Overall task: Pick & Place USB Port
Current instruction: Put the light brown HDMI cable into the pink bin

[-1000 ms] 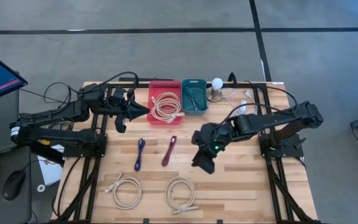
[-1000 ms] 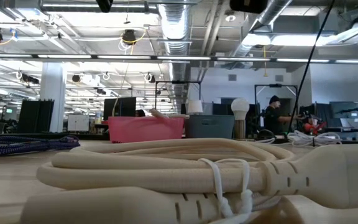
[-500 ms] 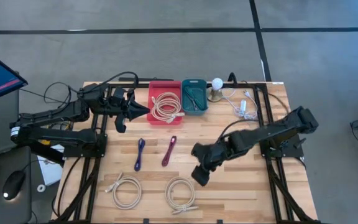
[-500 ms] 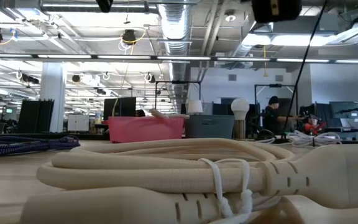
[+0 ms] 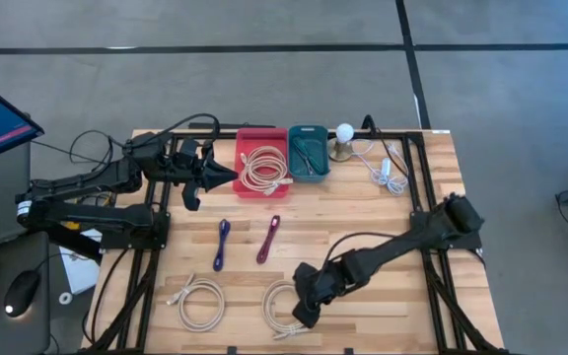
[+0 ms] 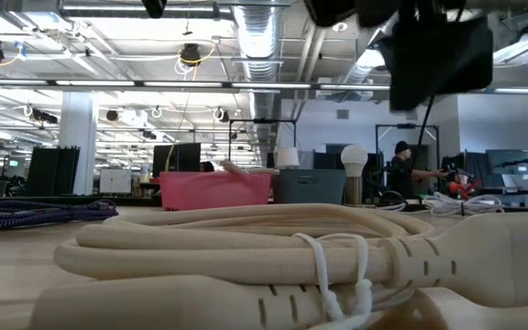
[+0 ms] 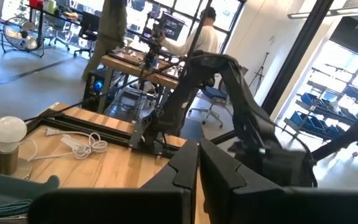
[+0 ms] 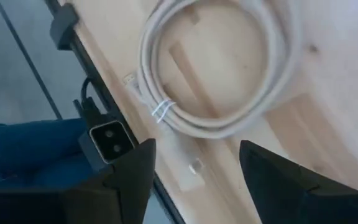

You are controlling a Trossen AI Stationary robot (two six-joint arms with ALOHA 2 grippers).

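Note:
Two white coiled cables lie flat near the table's near edge, one at left [image 5: 198,301] and one at right [image 5: 278,299]. The right coil fills the foreground of the low view [image 6: 246,247]. My right gripper [image 5: 302,308] hangs open above that right coil's right side; its wrist view shows the tied coil [image 8: 216,74] just ahead of the spread fingers [image 8: 194,168]. In the low view it shows as a dark block up high [image 6: 434,50]. My left gripper [image 5: 210,176] waits shut beside the red bin [image 5: 244,148], its fingers together in its wrist view [image 7: 197,168].
The red bin holds another white coil [image 5: 263,168]; a teal bin [image 5: 308,151] stands beside it. A bulb lamp [image 5: 344,133] and a white cord [image 5: 388,168] sit at the far right. A purple cable [image 5: 222,244] and a maroon cable [image 5: 268,239] lie mid-table.
My right arm has reached from mid-table toward the near edge and somewhat to the left, coming over the right white coil. In the low view its gripper has come down into the top of the picture. The cables and my left arm have stayed put.

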